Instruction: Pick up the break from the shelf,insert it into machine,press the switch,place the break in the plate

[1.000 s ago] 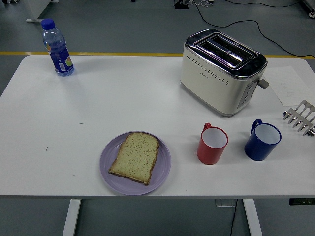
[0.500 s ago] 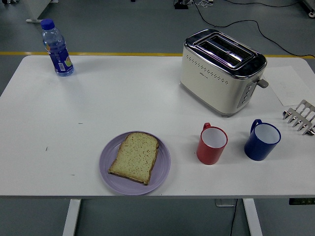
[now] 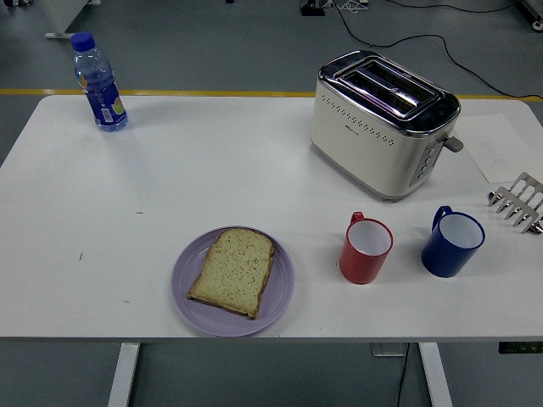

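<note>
A slice of bread lies flat on a purple plate near the table's front edge, left of centre. A cream and chrome toaster stands at the back right with its two top slots empty and its lever on the right end. A metal toast rack sits at the right edge, with no bread in the part that shows. Neither of my hands is in view.
A red mug and a blue mug stand in front of the toaster. A blue-capped water bottle stands at the back left. A sheet of paper lies at the back right.
</note>
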You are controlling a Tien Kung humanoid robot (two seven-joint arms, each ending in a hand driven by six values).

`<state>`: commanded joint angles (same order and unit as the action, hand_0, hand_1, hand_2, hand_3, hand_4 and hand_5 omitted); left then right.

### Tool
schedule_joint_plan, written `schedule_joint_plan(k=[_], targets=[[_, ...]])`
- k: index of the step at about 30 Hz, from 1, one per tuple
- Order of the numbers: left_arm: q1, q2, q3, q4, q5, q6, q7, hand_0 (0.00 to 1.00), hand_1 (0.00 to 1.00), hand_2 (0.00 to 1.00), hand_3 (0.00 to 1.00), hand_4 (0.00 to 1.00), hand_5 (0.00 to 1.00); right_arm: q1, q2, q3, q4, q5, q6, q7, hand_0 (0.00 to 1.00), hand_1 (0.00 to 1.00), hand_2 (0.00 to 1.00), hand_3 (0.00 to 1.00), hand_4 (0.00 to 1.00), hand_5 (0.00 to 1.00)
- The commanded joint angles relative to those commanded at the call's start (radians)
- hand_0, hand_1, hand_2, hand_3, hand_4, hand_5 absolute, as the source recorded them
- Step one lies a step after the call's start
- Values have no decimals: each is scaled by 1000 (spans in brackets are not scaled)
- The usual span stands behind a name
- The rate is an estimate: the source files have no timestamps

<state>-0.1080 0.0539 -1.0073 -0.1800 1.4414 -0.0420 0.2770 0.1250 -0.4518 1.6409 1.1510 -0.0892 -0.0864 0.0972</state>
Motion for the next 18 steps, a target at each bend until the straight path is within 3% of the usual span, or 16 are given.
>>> schedule_joint_plan(k=[5, 18], targets=[[-1, 1, -3, 0, 7, -2, 0, 672, 687, 673, 552, 282, 874, -3, 6, -2, -2, 24, 30, -13, 709, 677, 680, 608, 476, 329], [-5, 3, 6, 0, -14, -1, -2, 671, 690, 674, 552, 284, 877, 1, 10, -5, 5, 87, 48, -20, 709, 675, 681, 606, 476, 326]])
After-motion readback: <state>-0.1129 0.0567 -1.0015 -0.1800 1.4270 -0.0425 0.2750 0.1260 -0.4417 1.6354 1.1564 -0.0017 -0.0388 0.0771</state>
